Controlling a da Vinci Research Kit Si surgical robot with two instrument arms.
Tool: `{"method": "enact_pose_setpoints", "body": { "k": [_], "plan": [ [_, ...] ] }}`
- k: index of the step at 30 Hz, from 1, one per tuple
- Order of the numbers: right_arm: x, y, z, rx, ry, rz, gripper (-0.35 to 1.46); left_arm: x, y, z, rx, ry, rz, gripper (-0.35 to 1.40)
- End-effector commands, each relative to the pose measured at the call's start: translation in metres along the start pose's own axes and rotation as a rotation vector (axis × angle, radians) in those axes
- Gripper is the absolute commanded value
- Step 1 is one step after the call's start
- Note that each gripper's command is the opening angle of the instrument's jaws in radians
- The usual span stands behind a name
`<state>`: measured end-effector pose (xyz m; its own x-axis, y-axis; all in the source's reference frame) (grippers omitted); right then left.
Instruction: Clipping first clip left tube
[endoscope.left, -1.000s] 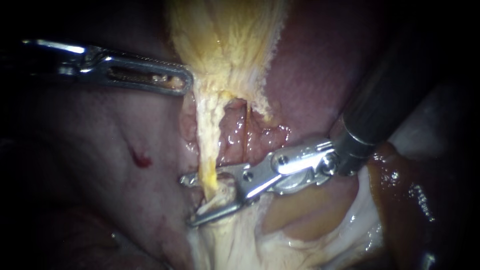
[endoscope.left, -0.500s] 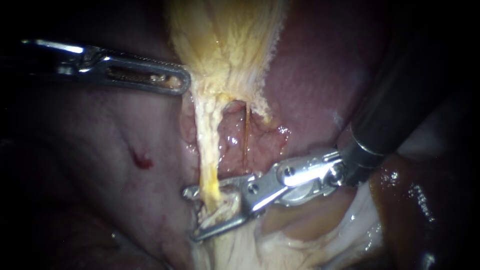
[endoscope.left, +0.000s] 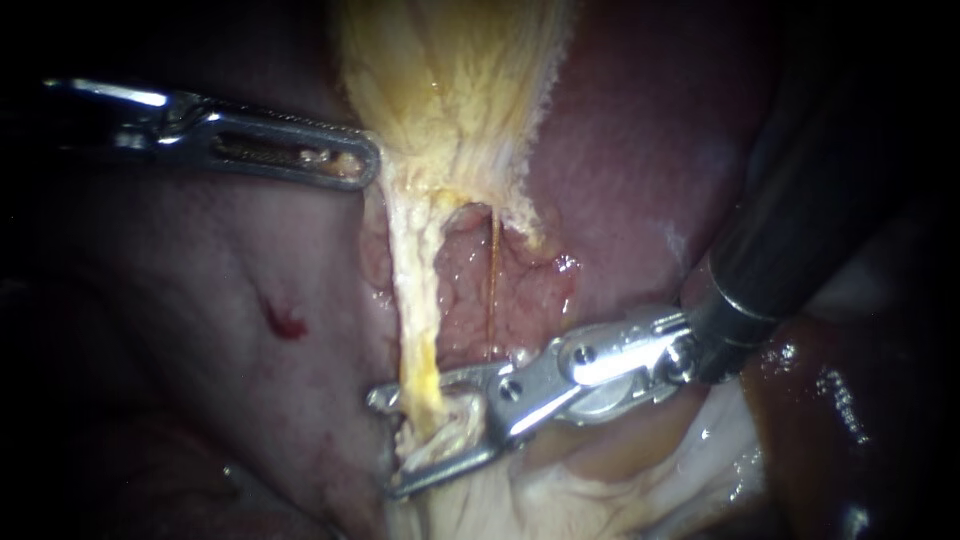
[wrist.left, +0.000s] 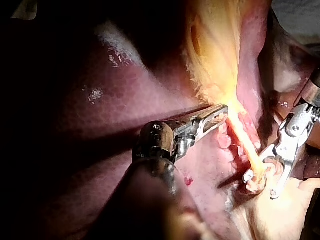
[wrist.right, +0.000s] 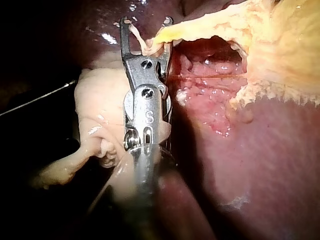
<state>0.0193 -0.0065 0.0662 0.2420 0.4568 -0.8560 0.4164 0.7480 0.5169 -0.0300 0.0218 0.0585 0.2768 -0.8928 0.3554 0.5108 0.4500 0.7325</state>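
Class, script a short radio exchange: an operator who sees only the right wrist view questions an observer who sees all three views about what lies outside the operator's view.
Operator: My slender silver right instrument has its open claw astride the pale yellow tube. What is out of my sight?
Observer: Your silver left instrument comes in from the endoscope view's left. Its slotted claw is closed on the edge of the yellow gallbladder.
Operator: Anything beyond my tips?
Observer: A small red spot lies on the pale pink tissue, apart from both instruments.
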Motion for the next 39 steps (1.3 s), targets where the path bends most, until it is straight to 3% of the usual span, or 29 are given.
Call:
{"method": "enact_pose_setpoints", "body": {
  "k": [1,10,19,24,39],
  "plan": [
    [-0.0002,0.0001,-0.0002,-0.001,-0.001,0.001,0.45,0.0000,0.0000,0.0000,0.000,0.000,0.000,-0.35],
    [-0.0003,0.0008,-0.0007,-0.018,0.002,0.044,0.20,0.0000,0.0000,0.0000,0.000,0.000,0.000,-0.35],
    [0.0000,0.0010,-0.0010,-0.019,-0.001,0.100,-0.35,0.0000,-0.0001,0.0000,-0.001,0.000,-0.001,-0.35],
    [0.0000,0.0011,-0.0011,-0.019,0.000,0.177,-0.35,0.0000,-0.0001,0.0000,-0.001,0.000,-0.001,-0.35],
    [-0.0004,0.0011,-0.0013,-0.019,-0.001,0.182,-0.35,0.0000,-0.0001,0.0000,-0.001,0.000,-0.001,-0.35]
  ]
}}
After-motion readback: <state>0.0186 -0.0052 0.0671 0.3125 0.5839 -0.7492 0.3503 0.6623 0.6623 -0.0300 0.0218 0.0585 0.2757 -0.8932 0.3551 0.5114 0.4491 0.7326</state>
